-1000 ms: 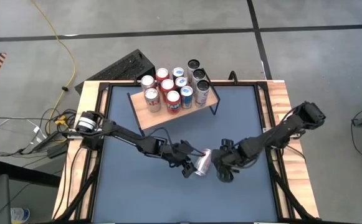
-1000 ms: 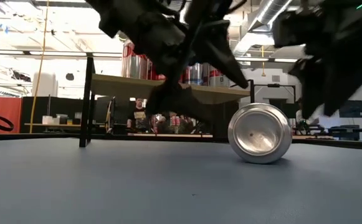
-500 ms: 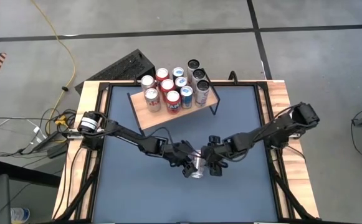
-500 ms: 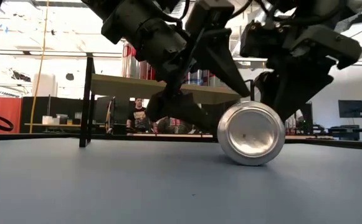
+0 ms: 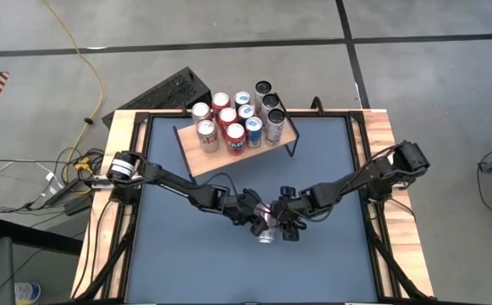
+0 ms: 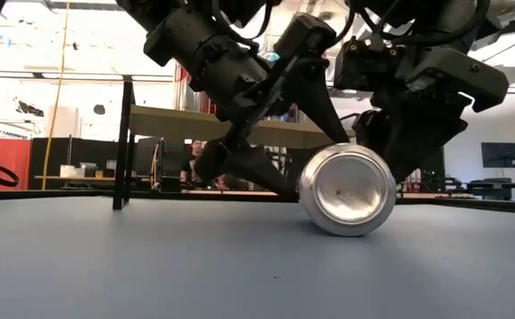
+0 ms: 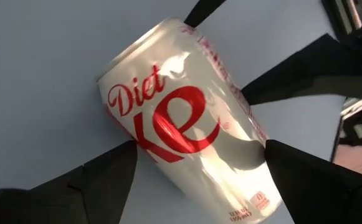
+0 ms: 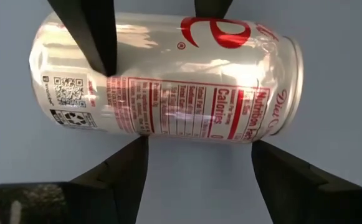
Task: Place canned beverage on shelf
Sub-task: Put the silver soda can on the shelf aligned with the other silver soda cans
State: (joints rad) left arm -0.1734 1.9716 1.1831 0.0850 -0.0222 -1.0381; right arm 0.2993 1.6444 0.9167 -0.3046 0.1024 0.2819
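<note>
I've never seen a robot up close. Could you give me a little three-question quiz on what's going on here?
1. True or false: the silver Diet Coke can stands upright on the blue table.
2. Where do the other cans stand? A: on the wooden-topped, black-legged shelf. B: on the floor. C: on the blue tabletop.
3. Left gripper, right gripper: how many are at the silver can?

Key: 1 false, it lies on its side; 2 A; 3 two.
</note>
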